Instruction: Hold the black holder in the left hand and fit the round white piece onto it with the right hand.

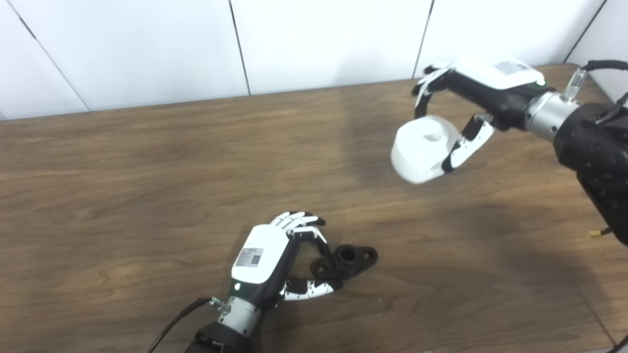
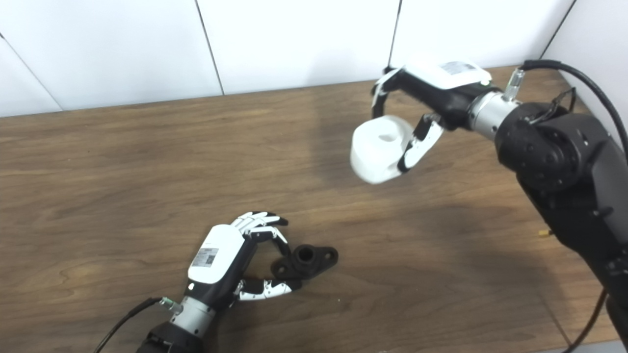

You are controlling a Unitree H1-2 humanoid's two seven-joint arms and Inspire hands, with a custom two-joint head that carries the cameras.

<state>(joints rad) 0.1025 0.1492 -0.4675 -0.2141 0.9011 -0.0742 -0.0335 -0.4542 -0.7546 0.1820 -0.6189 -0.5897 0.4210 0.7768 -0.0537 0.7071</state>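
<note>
1. The brown wood-grain counter [image 1: 122,196] carries the scene, with white wall panels [image 1: 319,39] standing behind its far edge

2. The left hand [image 1: 274,255] lies low near the near edge of the counter, about midway along it, its white back turned up and its palm down and to the right

3. Its fingers [image 1: 306,230] curl over and its thumb reaches from below, both closing in on the left end of the small black holder with a raised central tube and flat pierced ears [image 1: 346,260]; the fingertips touch or nearly touch the holder, but whether they truly pinch it cannot be told

4. The black holder seems to rest on the counter, just right of the left hand

5. The right hand [image 2: 431,98] is up in the air over the far right corner of the counter

6. Its fingers and thumb are clamped around the round white plastic piece with a hollow in its top [image 2: 380,149], held clear of the counter and tilted, well apart from the holder
</note>
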